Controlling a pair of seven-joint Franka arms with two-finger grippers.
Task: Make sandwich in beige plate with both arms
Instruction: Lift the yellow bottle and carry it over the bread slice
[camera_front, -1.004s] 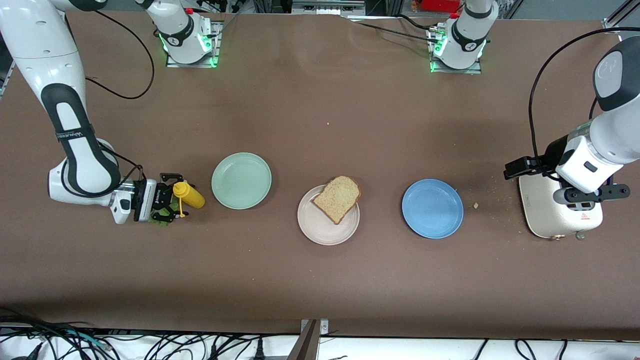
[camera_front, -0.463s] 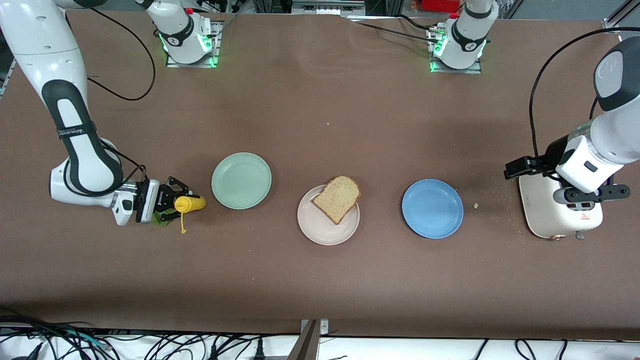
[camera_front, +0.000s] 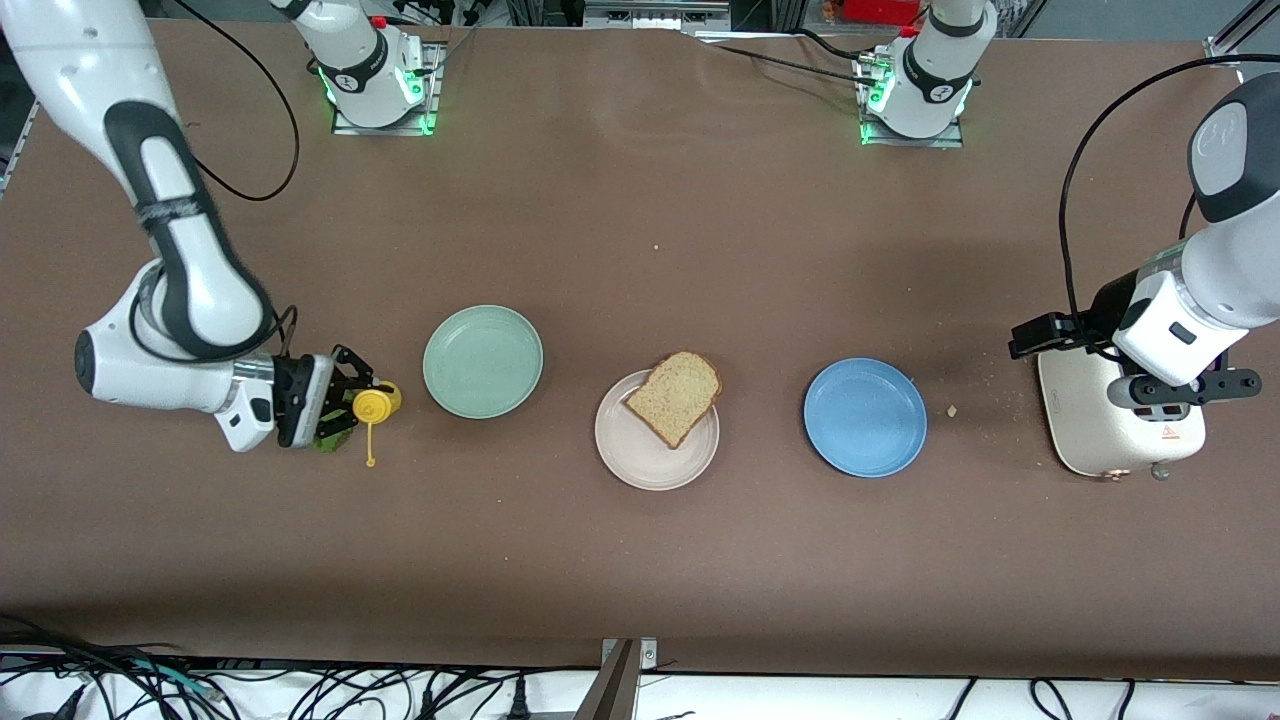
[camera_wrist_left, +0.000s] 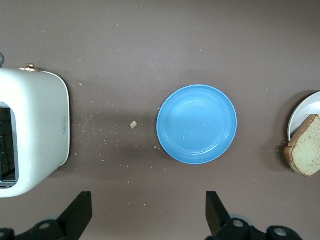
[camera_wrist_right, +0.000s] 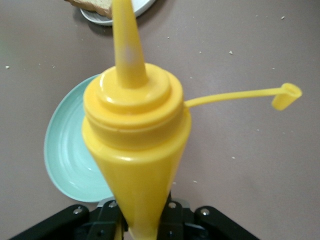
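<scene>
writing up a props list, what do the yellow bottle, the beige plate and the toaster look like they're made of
Yellow bottle: looks like soft glossy plastic, with a moulded cone nozzle and a thin tethered cap.
Beige plate: probably matte plastic, evenly coloured with a shallow rim; glazed ceramic can't be ruled out.
Toaster: smooth cream shell with rounded corners, either painted metal or plastic, plus a small copper-toned knob.

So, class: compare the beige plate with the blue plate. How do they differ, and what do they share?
The beige plate carries a bread slice overhanging its rim; the blue plate holds nothing but a few crumbs. The beige plate lies midway along the table, while the blue plate lies nearer the toaster, toward the left arm's end. Both are round, shallow-rimmed and similar in size.
</scene>
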